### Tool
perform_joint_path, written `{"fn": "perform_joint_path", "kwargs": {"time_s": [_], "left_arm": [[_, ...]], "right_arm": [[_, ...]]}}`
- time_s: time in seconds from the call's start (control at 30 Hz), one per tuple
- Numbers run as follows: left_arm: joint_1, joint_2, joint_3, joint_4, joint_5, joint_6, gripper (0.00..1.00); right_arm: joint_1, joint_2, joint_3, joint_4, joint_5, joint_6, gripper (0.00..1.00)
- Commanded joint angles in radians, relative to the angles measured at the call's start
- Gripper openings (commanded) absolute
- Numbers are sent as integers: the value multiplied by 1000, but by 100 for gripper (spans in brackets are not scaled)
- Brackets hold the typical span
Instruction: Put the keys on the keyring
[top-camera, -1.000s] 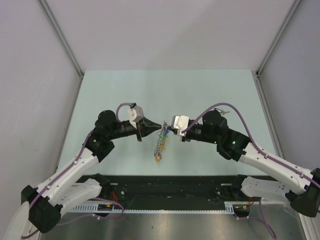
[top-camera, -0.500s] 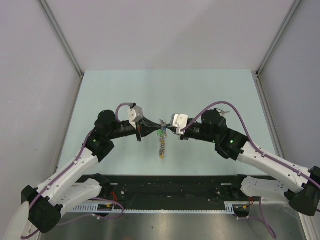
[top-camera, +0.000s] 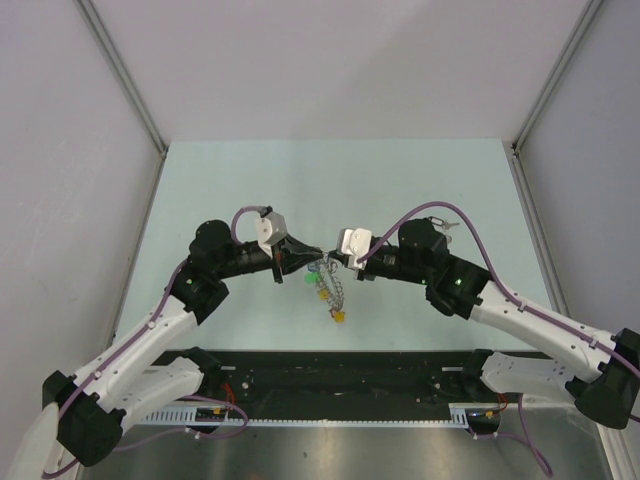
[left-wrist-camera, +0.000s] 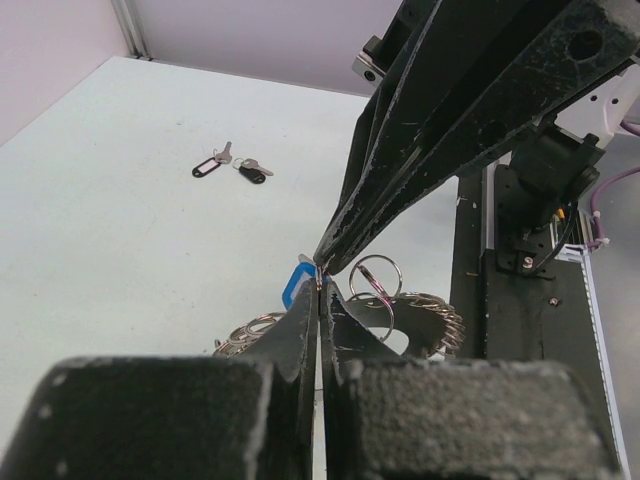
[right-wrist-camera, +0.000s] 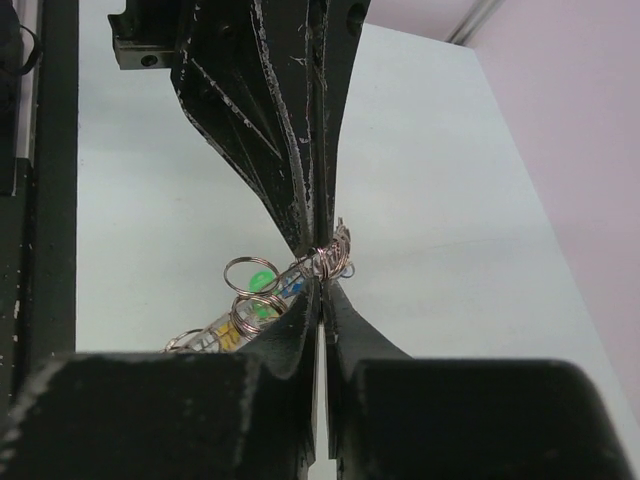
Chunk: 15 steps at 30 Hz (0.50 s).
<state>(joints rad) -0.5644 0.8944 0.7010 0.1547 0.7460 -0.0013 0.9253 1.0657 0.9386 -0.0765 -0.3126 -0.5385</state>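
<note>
Both grippers meet tip to tip above the middle of the table. My left gripper (top-camera: 308, 260) (left-wrist-camera: 320, 290) and right gripper (top-camera: 332, 262) (right-wrist-camera: 322, 285) are each shut on the wire of the keyring (top-camera: 328, 285). The keyring hangs between them with a bunch of small rings, a green tag (top-camera: 312, 278) and a yellow tag (top-camera: 340, 316). In the left wrist view its small rings (left-wrist-camera: 376, 280) and a blue tag (left-wrist-camera: 297, 281) show beside my tips. In the right wrist view the coiled wire (right-wrist-camera: 338, 252) sits at the tips. Two loose keys with black tags (left-wrist-camera: 228, 168) lie on the table.
The loose keys (top-camera: 447, 226) lie at the right, close behind the right arm's elbow. A black rail (top-camera: 340, 370) runs along the near table edge. Grey walls enclose the table on the left, back and right.
The hanging bunch of rings has swung and spread out toward the right, and the green tag now shows on the left. Both grippers stay shut, tip to tip.
</note>
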Motion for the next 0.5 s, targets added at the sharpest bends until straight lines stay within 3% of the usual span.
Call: {"fn": "perform_joint_path", "kwargs": {"time_s": [0.0,0.33,0.47], "left_arm": [[6,-23,28,65,26,-2,0],[5,-61,-12,56,-31,-14,0],[6,-58,-17,29,-19,-6,18]], "right_arm": [[-6,0,2,31,-14,-5,0],[-49,-50,0,3,-17,-15,0],[-49,-44,9,-5,-51,-29,0]]}}
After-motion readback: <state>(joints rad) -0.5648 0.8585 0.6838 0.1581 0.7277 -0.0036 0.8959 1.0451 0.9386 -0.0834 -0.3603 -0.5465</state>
